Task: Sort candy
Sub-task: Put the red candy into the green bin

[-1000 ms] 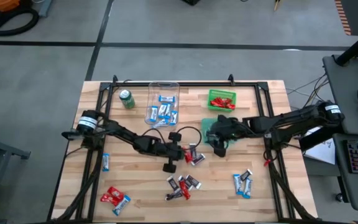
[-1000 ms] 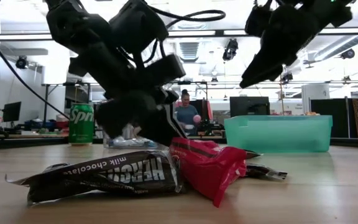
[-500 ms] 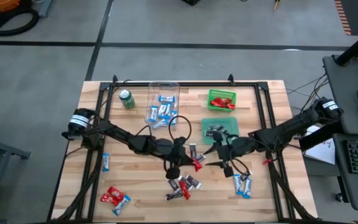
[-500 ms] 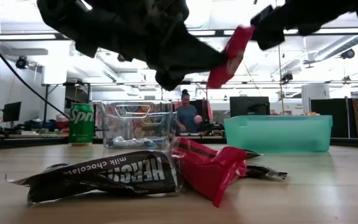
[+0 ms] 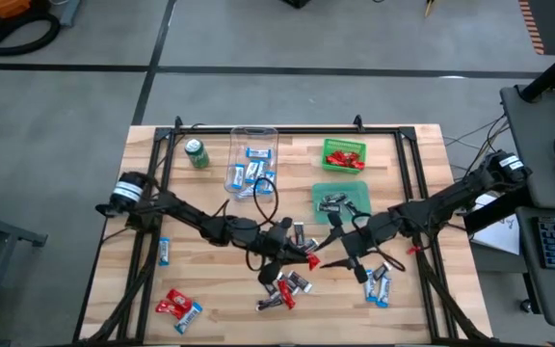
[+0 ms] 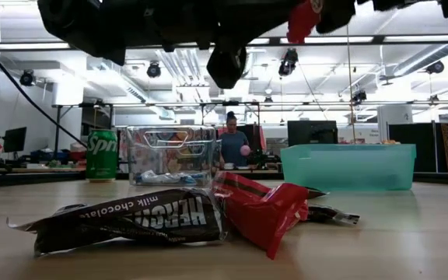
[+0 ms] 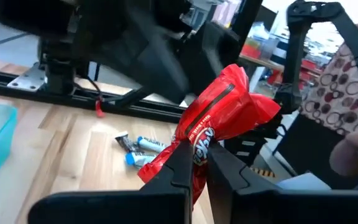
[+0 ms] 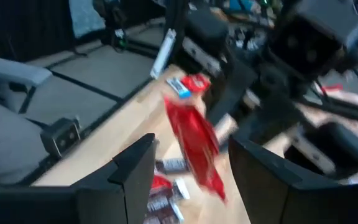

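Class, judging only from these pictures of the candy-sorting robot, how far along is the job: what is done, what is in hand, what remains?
Done: blue-and-white bars lie in the clear bin, red ones in the green basket, dark ones in the teal tray. In hand: the left gripper pinches a red candy bar in the air, facing the open right gripper. Left: loose bars mid-table, bottom left and right.

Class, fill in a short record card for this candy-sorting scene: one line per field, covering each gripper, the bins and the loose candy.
left gripper: shut on red candy bar, held above the table
right gripper: open, facing the red candy bar
clear bin: holds blue-and-white bars
green basket: holds red bars
teal bin: holds dark bars
table: loose bars scattered near the front
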